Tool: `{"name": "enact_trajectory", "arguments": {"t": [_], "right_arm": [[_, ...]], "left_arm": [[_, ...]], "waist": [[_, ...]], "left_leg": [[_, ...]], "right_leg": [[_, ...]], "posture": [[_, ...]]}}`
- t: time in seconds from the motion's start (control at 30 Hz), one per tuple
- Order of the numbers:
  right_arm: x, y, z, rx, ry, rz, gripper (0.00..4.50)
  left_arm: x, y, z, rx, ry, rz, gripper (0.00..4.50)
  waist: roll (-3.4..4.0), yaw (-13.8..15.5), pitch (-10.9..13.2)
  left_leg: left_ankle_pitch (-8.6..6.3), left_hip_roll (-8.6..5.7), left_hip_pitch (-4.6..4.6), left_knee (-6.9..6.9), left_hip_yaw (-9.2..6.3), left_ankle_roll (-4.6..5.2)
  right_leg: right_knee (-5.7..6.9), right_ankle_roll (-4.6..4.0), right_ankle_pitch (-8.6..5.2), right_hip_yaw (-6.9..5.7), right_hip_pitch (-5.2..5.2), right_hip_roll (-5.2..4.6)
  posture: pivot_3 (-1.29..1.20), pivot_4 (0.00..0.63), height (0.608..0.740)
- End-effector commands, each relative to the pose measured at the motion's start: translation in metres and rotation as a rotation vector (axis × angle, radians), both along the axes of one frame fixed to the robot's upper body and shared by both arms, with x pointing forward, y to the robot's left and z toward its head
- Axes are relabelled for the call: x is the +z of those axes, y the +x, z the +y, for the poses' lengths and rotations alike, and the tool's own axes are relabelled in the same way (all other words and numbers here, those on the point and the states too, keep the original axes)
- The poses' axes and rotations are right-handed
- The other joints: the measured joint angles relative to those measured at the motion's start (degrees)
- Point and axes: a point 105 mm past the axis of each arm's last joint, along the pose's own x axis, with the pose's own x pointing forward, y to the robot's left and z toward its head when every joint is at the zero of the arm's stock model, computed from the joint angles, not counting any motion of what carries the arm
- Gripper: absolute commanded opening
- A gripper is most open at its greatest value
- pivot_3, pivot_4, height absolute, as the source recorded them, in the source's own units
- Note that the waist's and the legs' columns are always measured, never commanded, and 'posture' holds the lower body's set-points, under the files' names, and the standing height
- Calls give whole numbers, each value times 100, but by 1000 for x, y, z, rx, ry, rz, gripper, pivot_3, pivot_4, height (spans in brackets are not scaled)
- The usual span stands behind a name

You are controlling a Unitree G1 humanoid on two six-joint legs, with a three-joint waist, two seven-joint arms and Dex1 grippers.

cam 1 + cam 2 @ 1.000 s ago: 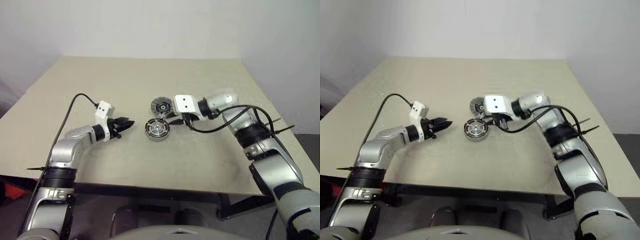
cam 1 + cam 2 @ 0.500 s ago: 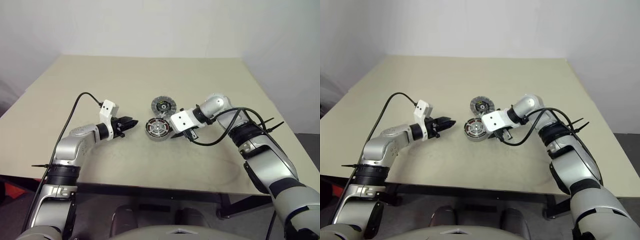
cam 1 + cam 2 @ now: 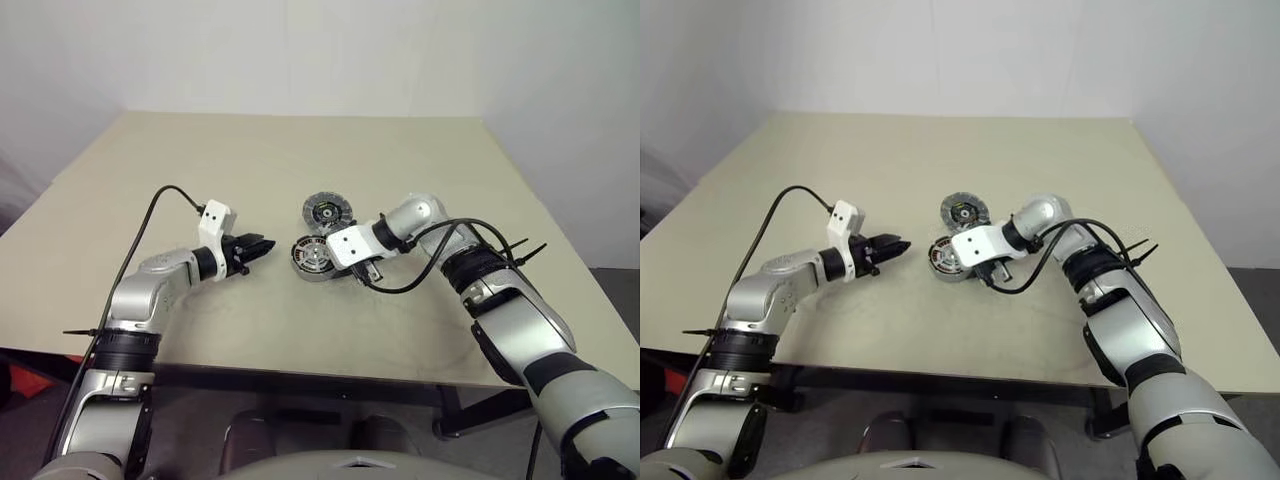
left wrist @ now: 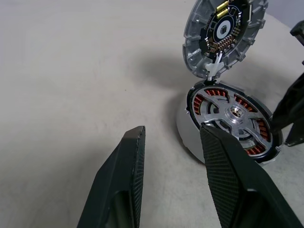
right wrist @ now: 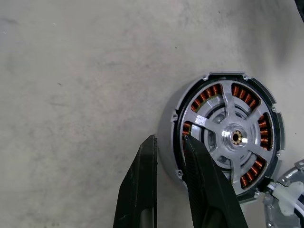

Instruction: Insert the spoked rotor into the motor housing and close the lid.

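While left jaws gape empty, right jaws straddle motor housing's side wall.

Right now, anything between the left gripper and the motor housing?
Nothing. In the left eye view, bare table separates the left gripper from the motor housing, where the spoked rotor already sits. The left wrist view shows the same.

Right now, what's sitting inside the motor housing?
The spoked rotor sits in the motor housing, with copper windings showing between its spokes. Whatever lies beneath the rotor is covered.
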Motion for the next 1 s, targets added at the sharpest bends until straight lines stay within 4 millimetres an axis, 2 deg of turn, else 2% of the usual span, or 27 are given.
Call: {"name": "enact_trajectory", "arguments": {"t": [0.03, 0.43, 0.67, 0.7, 0.8, 1.0], "right_arm": [[13, 8, 8, 12, 12, -55, 993], [3, 5, 13, 30, 4, -39, 993], [4, 7, 13, 18, 8, -56, 993], [4, 8, 14, 13, 11, -60, 597], [5, 9, 15, 12, 11, -66, 2], [5, 8, 15, 20, 8, -70, 2]], "left_arm": [[14, 1, 4, 10, -1, -50, 1944], [18, 6, 14, 45, 9, -67, 1944], [18, 7, 19, 62, 18, -72, 1944], [19, 8, 20, 66, 19, -74, 1944], [20, 10, 21, 73, 18, -79, 1944], [19, 9, 24, 78, 21, -79, 1944]], "waist": [[0, -6, 0], [1, -112, 1], [1, -112, 1], [1, -112, 1], [1, -126, 3], [1, -127, 4]], "left_leg": [[0, 0, 0, 0, 0, 0], [0, 0, -2, 0, 0, -1], [0, 0, -1, 1, 0, -1], [0, 0, -1, 1, 0, -1], [1, 1, -1, 0, 0, -2], [7, 2, 1, 1, -1, -13]], "right_leg": [[0, 0, 0, 0, 0, 0], [4, 0, 0, 1, 0, 0], [4, 0, 0, 1, -1, 0], [4, 0, 0, 1, 0, 0], [10, 0, 0, 3, 0, 1], [25, 0, -1, 4, -2, 1]], "posture": [[0, 0, 740], [0, 0, 740], [0, 0, 740], [0, 0, 740], [0, 0, 740], [0, 0, 740]]}}
